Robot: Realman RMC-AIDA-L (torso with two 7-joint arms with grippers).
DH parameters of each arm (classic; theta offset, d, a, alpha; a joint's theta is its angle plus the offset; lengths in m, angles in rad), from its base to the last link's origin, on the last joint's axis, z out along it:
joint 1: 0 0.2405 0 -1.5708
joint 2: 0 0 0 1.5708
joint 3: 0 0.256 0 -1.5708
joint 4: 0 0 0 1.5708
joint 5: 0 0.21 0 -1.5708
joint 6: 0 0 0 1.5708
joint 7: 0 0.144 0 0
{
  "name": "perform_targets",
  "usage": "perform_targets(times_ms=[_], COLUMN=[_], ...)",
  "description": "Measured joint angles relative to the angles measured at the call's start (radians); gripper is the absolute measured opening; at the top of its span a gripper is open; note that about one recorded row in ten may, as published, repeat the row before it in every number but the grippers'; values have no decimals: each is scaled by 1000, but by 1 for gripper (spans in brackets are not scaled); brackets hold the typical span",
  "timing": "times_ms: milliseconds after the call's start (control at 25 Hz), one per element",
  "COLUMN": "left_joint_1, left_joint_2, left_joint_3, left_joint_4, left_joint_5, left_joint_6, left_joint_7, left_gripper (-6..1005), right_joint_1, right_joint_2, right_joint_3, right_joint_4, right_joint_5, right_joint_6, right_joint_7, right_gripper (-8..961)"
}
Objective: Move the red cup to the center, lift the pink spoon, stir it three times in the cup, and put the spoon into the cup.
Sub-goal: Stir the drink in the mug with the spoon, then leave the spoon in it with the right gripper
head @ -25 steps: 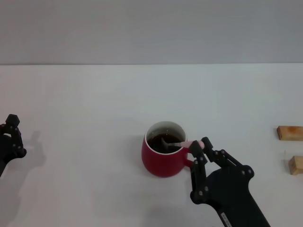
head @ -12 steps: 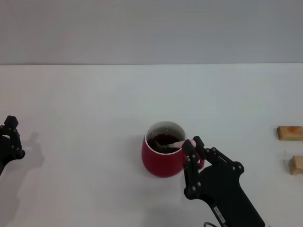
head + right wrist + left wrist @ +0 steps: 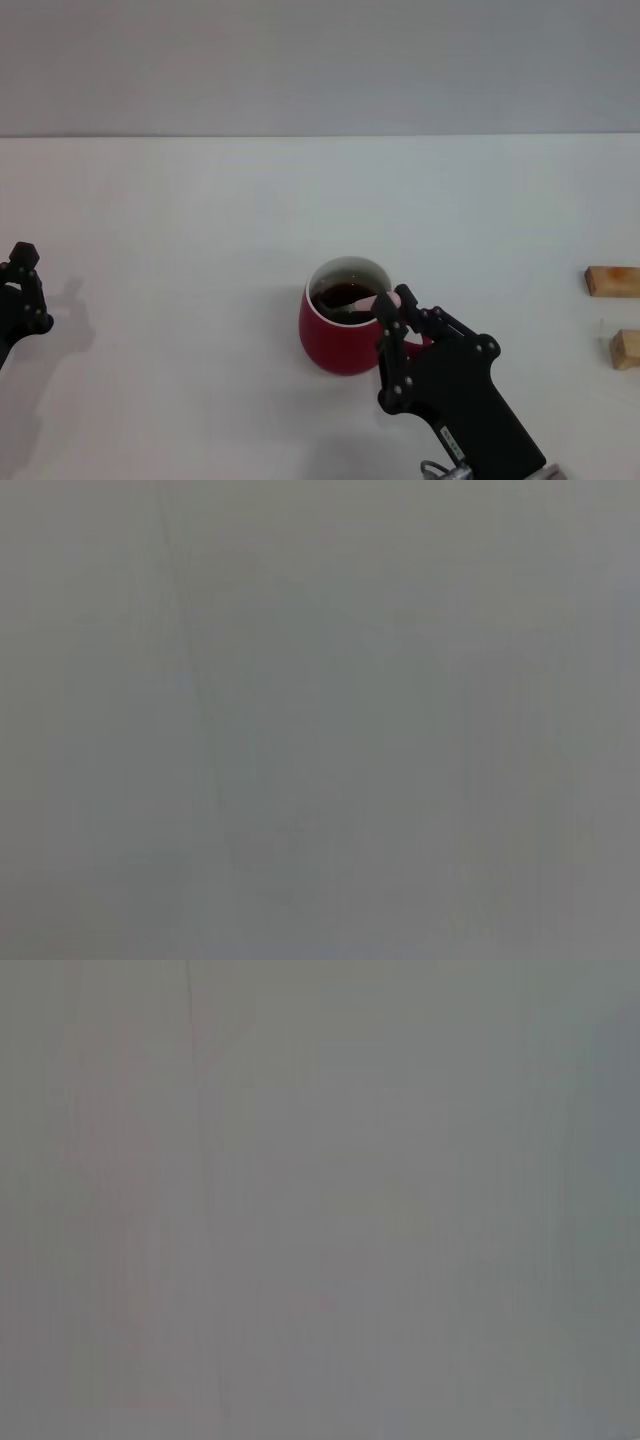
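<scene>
From the head view we see the red cup (image 3: pixel 343 332) near the middle of the white worktop (image 3: pixel 200 230); our right pincer (image 3: pixel 396 307) is clamped on the pink spoon (image 3: pixel 378 300), whose far end dips inside the cup; our left pincer (image 3: pixel 22 290) sits parked at the worktop's left edge, shut and empty; two tan wooden blocks (image 3: pixel 612 281) lie far right; both wrist views show only blank grey.

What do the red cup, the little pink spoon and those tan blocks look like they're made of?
The red cup looks like glazed ceramic: glossy red outside, white inside. The pink spoon is probably plastic, matte and pale, though too little shows to be sure. The blocks look like bare wood, tan and unpainted.
</scene>
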Motion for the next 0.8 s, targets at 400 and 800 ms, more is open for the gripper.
perform_targets(times_ms=[400, 800], left_joint_1=[-1, -9], left_joint_2=[0, 0], left_joint_3=[-5, -7], left_joint_4=[0, 0], left_joint_5=[-1, -5], left_joint_6=[0, -5], left_joint_7=[-1, -3], left_gripper=[-2, -2], right_joint_1=[23, 71], right_joint_2=[1, 2], right_joint_3=[24, 54], right_joint_4=[-27, -76], right_joint_5=[0, 0], right_joint_6=[46, 99], right_joint_7=[32, 108], right_gripper=[33, 32])
